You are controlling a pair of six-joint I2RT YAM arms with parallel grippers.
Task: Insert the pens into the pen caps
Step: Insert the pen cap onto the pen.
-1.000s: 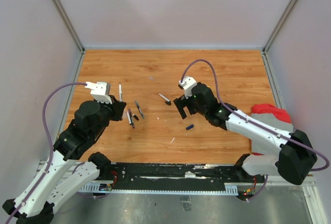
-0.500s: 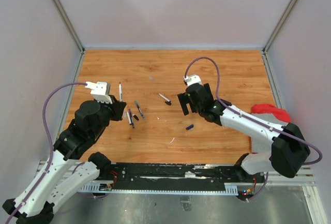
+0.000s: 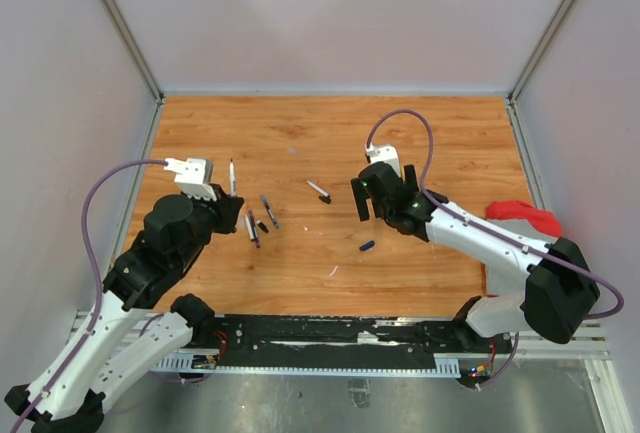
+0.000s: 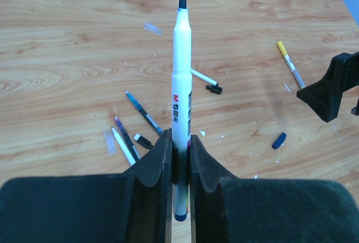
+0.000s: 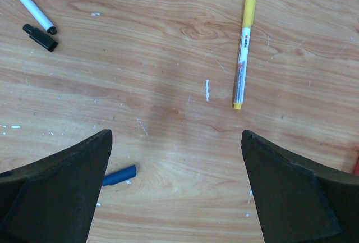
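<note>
Left gripper (image 4: 178, 145) clamps a white-barrelled, dark-tipped stick pen (image 4: 180, 86); right gripper (image 5: 175, 142) hangs wide open over the wooden worktop (image 5: 140, 52), a small dark blue plastic cap (image 5: 119, 175) beside one finger

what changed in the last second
The right tool swung a little to the right and toward the far edge, open and empty throughout. The left tool stayed put, shut on the white pen. The loose pens and caps on the table did not move.
</note>
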